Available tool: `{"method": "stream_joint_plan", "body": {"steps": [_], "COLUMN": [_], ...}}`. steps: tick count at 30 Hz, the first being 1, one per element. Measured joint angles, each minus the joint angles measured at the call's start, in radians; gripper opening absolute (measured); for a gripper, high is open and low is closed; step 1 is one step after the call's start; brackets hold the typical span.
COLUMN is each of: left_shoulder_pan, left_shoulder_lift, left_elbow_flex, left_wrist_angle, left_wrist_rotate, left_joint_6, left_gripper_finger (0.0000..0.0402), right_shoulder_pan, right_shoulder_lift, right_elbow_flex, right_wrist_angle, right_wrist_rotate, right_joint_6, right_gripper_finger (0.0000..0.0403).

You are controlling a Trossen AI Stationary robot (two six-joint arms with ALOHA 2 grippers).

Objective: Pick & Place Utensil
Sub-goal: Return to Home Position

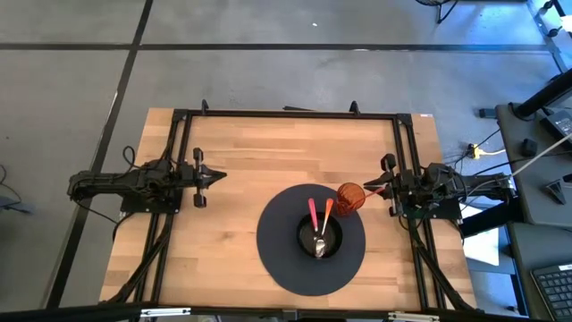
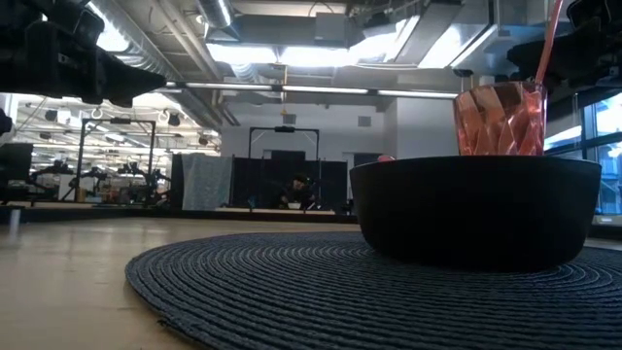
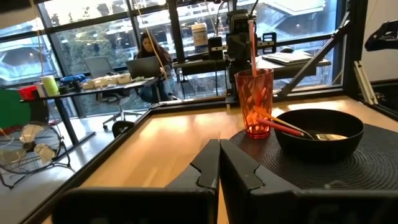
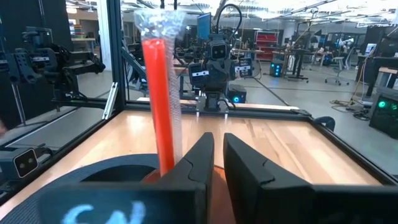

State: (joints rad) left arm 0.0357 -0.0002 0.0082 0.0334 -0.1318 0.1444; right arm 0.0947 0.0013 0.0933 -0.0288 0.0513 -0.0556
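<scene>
A faceted orange cup point(image 1: 350, 199) stands at the far right rim of a dark round placemat point(image 1: 277, 255). One utensil stands in the cup, and its red handle point(image 4: 163, 106) slants up toward the right arm. A black bowl point(image 1: 301, 240) sits at the mat's middle. It holds utensils with a pink handle point(image 1: 313, 213) and an orange handle point(image 1: 328, 213). My right gripper point(image 1: 368, 189) is shut, just right of the cup and above its rim, with the red handle beside its fingers. My left gripper point(image 1: 217, 176) is shut and hovers over the table's left part. My right gripper has its shut fingers point(image 4: 200, 158) close beside the red handle point(image 4: 166, 158), which rises past the outer side of one finger, not between the two. I cannot tell whether that finger touches the handle. The utensil's lower end stays in the cup.
Bare wood lies between the left gripper and the placemat point(image 3: 348, 165) and along the far edge. A black frame point(image 1: 295, 114) runs round the table's far, left and right sides. A person sits at a desk beyond the table point(image 3: 149, 53).
</scene>
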Motion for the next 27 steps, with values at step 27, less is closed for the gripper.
{"method": "stream_joint_plan", "body": {"steps": [27], "left_shoulder_pan": [0.000], "left_shoulder_lift": [0.000], "left_elbow_flex": [0.000], "left_wrist_angle": [0.000], "left_wrist_rotate": [0.000], "left_joint_6": [0.000], "left_gripper_finger": [0.0004], "right_shoulder_pan": [0.000], "right_shoulder_lift": [0.000], "right_elbow_flex": [0.000], "right_wrist_angle": [0.000], "right_wrist_rotate": [0.000], "right_joint_6": [0.002], "right_gripper_finger": [0.0039]}}
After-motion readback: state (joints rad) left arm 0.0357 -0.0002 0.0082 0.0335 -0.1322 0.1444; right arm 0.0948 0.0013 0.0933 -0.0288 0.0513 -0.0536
